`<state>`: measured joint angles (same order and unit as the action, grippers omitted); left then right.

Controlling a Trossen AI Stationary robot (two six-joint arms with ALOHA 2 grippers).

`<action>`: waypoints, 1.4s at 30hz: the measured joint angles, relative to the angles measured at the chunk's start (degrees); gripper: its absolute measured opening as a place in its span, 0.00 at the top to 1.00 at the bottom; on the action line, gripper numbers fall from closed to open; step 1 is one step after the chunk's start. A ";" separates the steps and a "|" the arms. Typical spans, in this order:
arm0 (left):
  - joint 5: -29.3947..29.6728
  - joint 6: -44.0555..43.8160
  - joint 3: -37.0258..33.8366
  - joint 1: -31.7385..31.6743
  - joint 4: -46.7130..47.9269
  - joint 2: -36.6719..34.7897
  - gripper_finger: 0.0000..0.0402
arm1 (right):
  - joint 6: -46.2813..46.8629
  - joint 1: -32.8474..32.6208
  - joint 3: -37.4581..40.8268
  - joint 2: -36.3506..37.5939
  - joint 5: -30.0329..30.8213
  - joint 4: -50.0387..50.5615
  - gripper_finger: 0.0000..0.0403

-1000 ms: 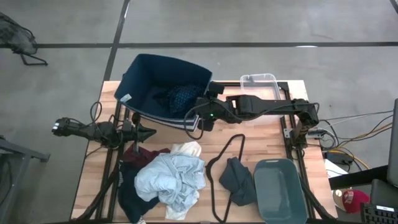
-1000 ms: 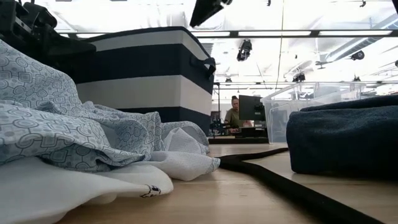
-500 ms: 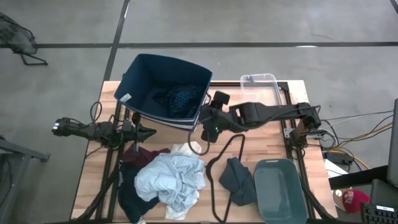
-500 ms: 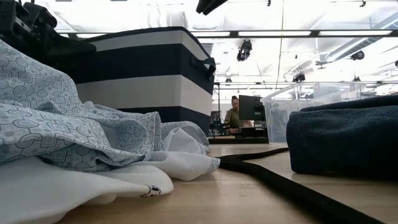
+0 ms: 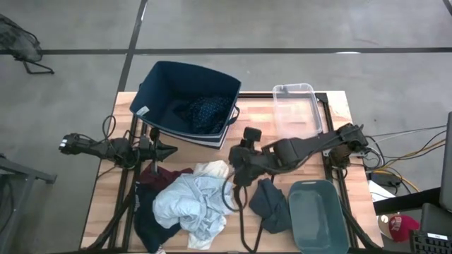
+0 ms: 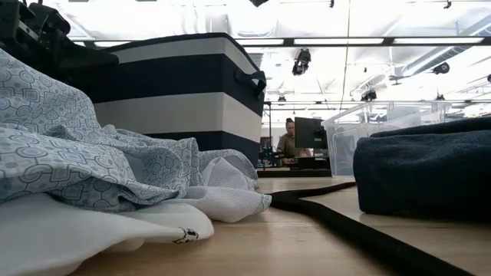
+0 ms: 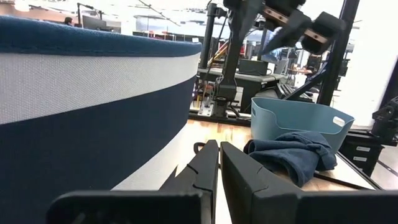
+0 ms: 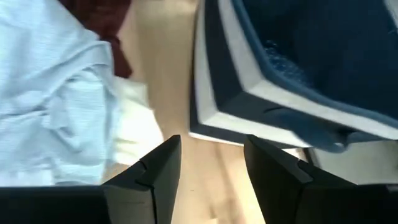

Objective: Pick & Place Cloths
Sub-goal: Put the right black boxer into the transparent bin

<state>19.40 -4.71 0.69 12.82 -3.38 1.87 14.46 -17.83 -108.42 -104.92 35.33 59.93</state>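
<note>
White cloth [image 5: 214, 169] lies just beside and ahead of my right gripper [image 5: 236, 171], jaws apart and empty; left gripper [image 5: 168, 149], jaws together, waits farther off.

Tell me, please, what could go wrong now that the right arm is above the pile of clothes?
1. The thin black hanger lies right beside the pale blue shirt; the open right gripper, hovering over that spot, might catch the hanger with the fabric.
2. The white piece, maroon piece and shirt overlap, so one grasp could lift several.
</note>
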 joint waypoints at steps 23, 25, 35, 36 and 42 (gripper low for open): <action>0.00 0.00 0.00 -0.02 -0.02 0.00 0.94 | 52.58 -10.03 19.38 -0.07 -22.00 5.87 0.29; -0.02 0.00 -0.02 -0.07 -0.02 0.00 0.94 | 55.25 -10.18 21.61 -0.07 -23.90 5.09 0.27; -0.02 -0.02 -0.02 -0.07 0.00 0.00 0.94 | 55.95 -10.18 30.69 -0.38 -31.29 -6.45 0.29; 0.00 0.00 -0.02 -0.07 -0.02 0.00 0.94 | 55.68 -10.19 31.04 -0.85 -31.37 -6.61 0.30; -0.01 -0.01 0.00 -0.04 -0.02 0.00 0.94 | 54.15 -10.05 31.80 -3.70 -31.47 -8.59 0.38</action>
<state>19.39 -4.73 0.69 12.78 -3.39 1.87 68.61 -27.88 -76.62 -108.63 3.86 51.33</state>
